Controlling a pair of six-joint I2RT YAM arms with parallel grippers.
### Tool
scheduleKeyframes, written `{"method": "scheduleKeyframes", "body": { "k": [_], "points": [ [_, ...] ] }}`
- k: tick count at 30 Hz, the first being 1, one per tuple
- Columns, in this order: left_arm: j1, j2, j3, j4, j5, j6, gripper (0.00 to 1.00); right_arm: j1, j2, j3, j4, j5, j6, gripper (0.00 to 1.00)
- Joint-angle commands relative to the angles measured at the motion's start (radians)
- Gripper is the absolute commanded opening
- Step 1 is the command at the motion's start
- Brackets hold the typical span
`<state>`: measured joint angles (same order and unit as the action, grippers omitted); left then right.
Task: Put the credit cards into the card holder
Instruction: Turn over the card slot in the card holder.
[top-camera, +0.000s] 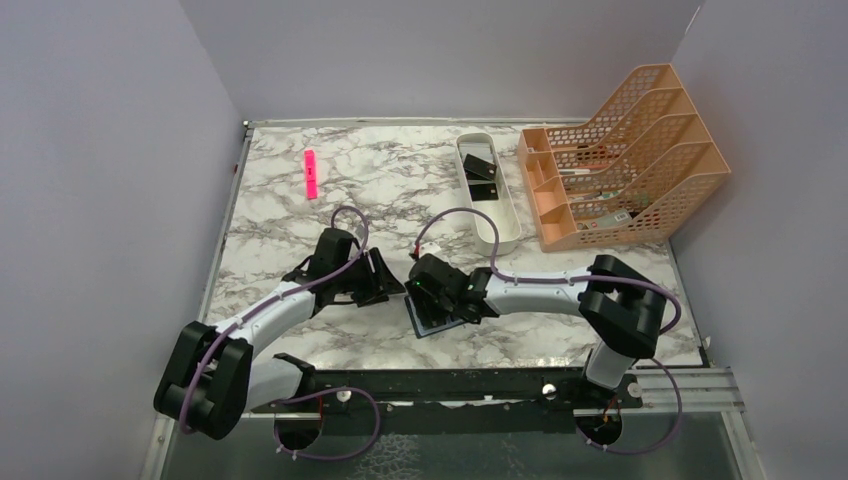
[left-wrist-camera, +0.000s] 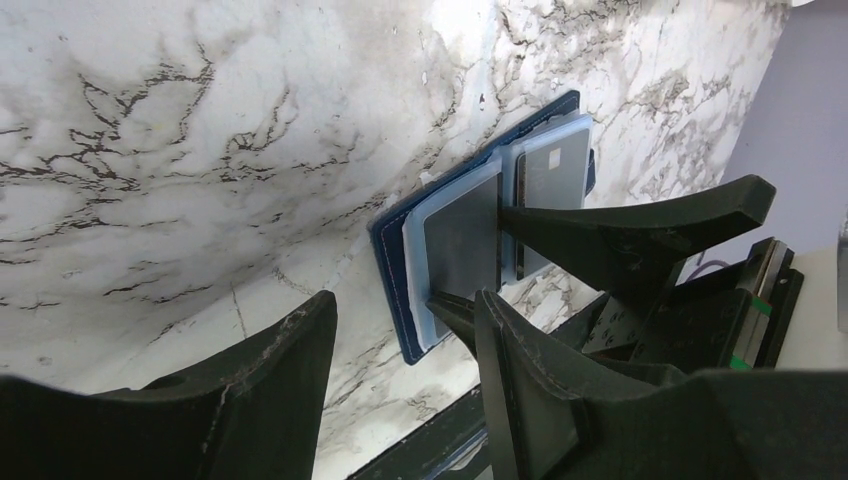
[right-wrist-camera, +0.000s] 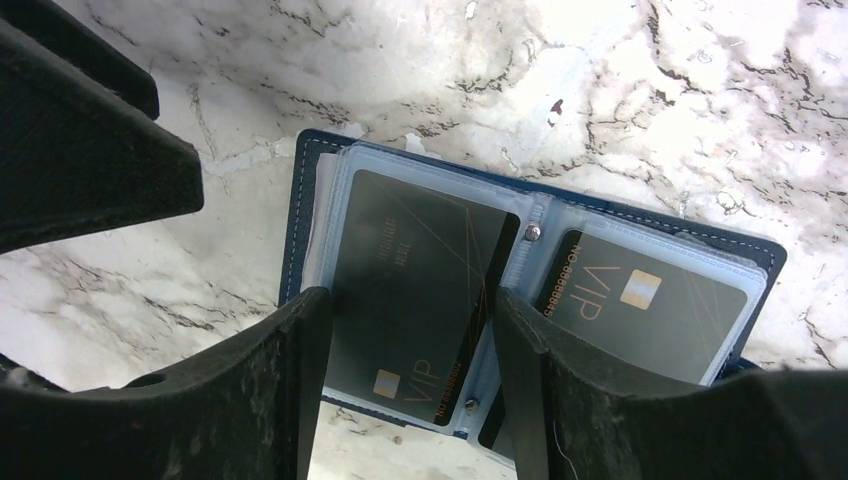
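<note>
The card holder (right-wrist-camera: 296, 210) lies open on the marble near the table's front edge (top-camera: 432, 325), its clear sleeves facing up. One dark credit card (right-wrist-camera: 420, 290) sits in the left sleeve and another credit card (right-wrist-camera: 640, 300) in the right one. My right gripper (right-wrist-camera: 410, 295) stands open astride the left card, fingertips (left-wrist-camera: 505, 215) down on the holder at the card's long edges. Just left of the holder (left-wrist-camera: 390, 240), my left gripper (left-wrist-camera: 405, 300) hangs open with nothing in it (top-camera: 378, 283). Two more dark cards (top-camera: 482, 170) lie in the white tray.
The long white tray (top-camera: 500, 235) stands behind the holder, and an orange mesh file rack (top-camera: 620, 160) fills the back right corner. A pink marker (top-camera: 310, 173) lies at the back left. Grey walls close in the table on three sides.
</note>
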<state>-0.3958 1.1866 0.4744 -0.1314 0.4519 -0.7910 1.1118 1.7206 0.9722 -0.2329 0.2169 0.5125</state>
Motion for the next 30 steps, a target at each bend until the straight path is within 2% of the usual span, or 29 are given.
{"method": "scheduleKeyframes", "body": {
  "k": [1, 7, 12, 15, 17, 23, 25, 28, 30],
  "points": [
    [0.01, -0.026, 0.007, -0.009, -0.018, 0.016, 0.55, 0.006, 0.006, -0.044, 0.025, -0.02, 0.044, 0.62],
    [0.009, -0.031, -0.005, 0.0, 0.013, 0.019, 0.46, 0.004, -0.046, -0.141, 0.211, -0.108, 0.117, 0.6],
    [0.01, -0.032, -0.019, 0.008, 0.031, 0.026, 0.28, -0.015, -0.051, -0.19, 0.309, -0.164, 0.157, 0.53],
    [0.009, -0.023, -0.027, 0.005, 0.035, 0.034, 0.27, -0.029, -0.049, -0.207, 0.341, -0.193, 0.171, 0.49],
    [0.009, -0.024, -0.037, -0.009, 0.022, 0.035, 0.28, -0.035, -0.048, -0.211, 0.344, -0.2, 0.174, 0.49],
    [0.0, -0.066, -0.078, -0.018, -0.002, 0.011, 0.47, -0.102, -0.065, -0.297, 0.446, -0.285, 0.216, 0.45],
    [-0.006, -0.067, -0.082, -0.017, -0.002, 0.007, 0.5, -0.124, -0.066, -0.323, 0.474, -0.31, 0.229, 0.44],
    [-0.011, -0.063, -0.109, 0.026, 0.005, -0.01, 0.54, -0.145, -0.062, -0.354, 0.524, -0.34, 0.25, 0.44],
    [-0.015, -0.062, -0.153, 0.122, 0.033, -0.039, 0.57, -0.153, -0.055, -0.368, 0.552, -0.357, 0.263, 0.43]
  ]
}}
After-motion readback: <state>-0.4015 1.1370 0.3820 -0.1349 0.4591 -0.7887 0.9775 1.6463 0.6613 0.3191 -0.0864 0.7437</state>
